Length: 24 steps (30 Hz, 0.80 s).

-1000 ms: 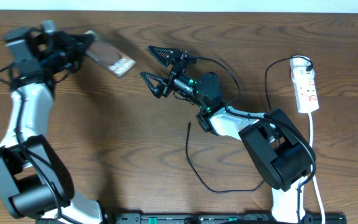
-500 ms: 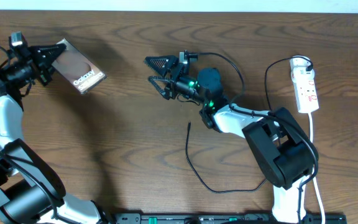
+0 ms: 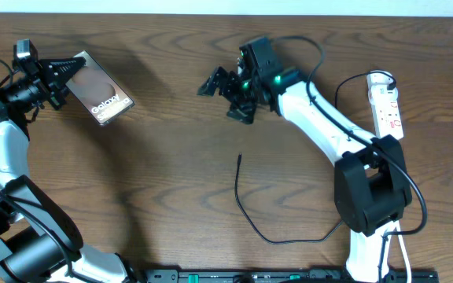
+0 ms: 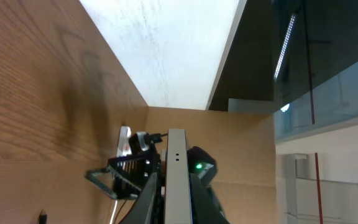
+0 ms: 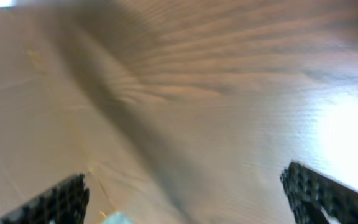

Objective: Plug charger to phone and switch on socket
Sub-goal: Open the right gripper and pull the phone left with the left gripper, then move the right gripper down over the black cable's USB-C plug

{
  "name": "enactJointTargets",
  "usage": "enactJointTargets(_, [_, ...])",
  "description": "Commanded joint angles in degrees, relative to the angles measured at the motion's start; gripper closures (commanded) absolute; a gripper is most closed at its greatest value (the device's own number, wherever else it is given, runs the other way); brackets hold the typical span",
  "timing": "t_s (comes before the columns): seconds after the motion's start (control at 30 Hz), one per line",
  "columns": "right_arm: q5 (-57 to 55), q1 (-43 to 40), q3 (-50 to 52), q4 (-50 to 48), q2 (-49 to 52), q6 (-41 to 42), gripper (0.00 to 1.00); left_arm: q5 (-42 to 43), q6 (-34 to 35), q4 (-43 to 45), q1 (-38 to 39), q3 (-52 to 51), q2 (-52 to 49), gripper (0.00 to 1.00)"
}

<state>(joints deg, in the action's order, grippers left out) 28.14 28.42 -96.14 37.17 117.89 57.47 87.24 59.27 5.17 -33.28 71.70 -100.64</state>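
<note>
Overhead, the wooden table filled the picture. The right gripper hung near its middle, fingers spread wide and empty. The left gripper clamped the phone at the far-left corner. The socket lay far right, and the charger lay between them on the wood.

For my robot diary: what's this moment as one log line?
left jaws: shut on phone | right jaws: open, empty | charger: on table, plugged into socket
</note>
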Motion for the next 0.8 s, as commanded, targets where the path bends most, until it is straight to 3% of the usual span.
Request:
enactJointTargets(0.0, [-11.6, 0.9, -4.4, 8.2, -1.7, -6.3, 0.01, 2.9, -0.9, 0.3, -0.1, 0.1, 0.0, 0.92])
enactJointTargets(0.27, [-16.2, 3.4, -2.1, 24.1, -1.5, -8.9, 0.01, 2.9, -3.2, 0.3, -0.1, 0.1, 0.0, 0.93])
enactJointTargets(0.5, [-16.2, 8.5, 3.2, 22.8, -1.5, -8.9, 0.01, 2.9, -3.3, 0.3, 0.0, 0.1, 0.0, 0.92])
enactJointTargets(0.77, [-16.2, 10.7, 10.8, 19.1, -1.5, -6.7, 0.08, 2.9, -4.5, 0.3, 0.0, 0.1, 0.0, 0.93])
